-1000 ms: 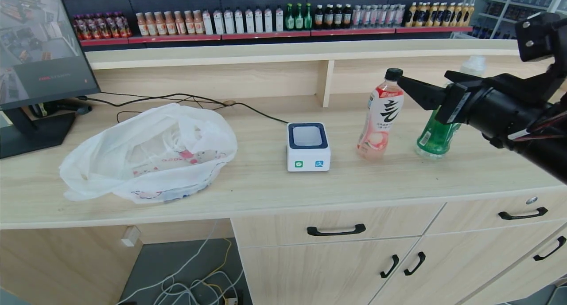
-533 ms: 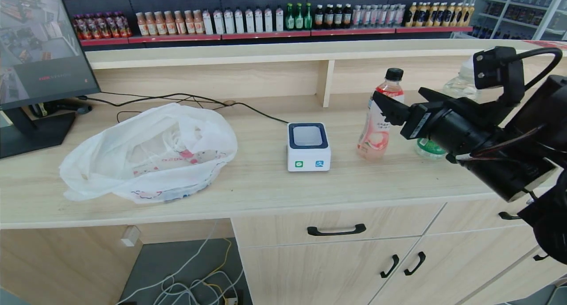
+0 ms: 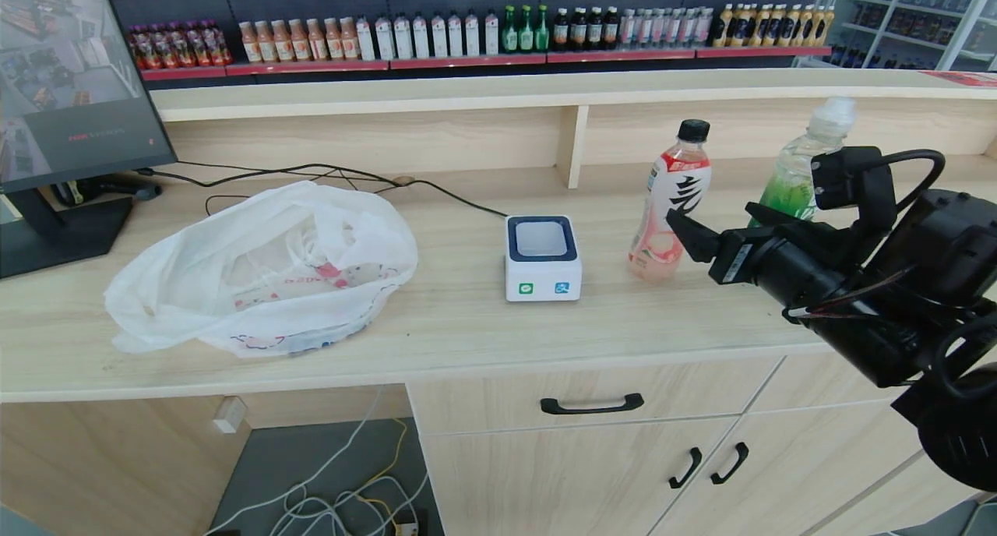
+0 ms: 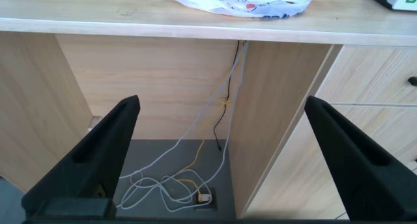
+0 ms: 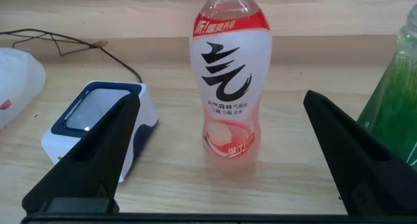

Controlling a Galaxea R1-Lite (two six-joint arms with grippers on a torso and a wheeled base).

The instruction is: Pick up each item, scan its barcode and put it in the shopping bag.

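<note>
Light wood-grain surface (image 3: 467, 318) carries a white plastic shopping bag (image 3: 265, 267), white box scanner (image 3: 542, 257), pink bottle (image 3: 668, 201), green bottle (image 3: 794, 179).

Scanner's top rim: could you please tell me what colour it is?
Dark blue on the white scanner, best in the head view.

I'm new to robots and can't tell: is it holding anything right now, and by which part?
Nothing is held. The right gripper is open, facing the pink bottle; the left gripper is open, facing the space under the counter.
</note>
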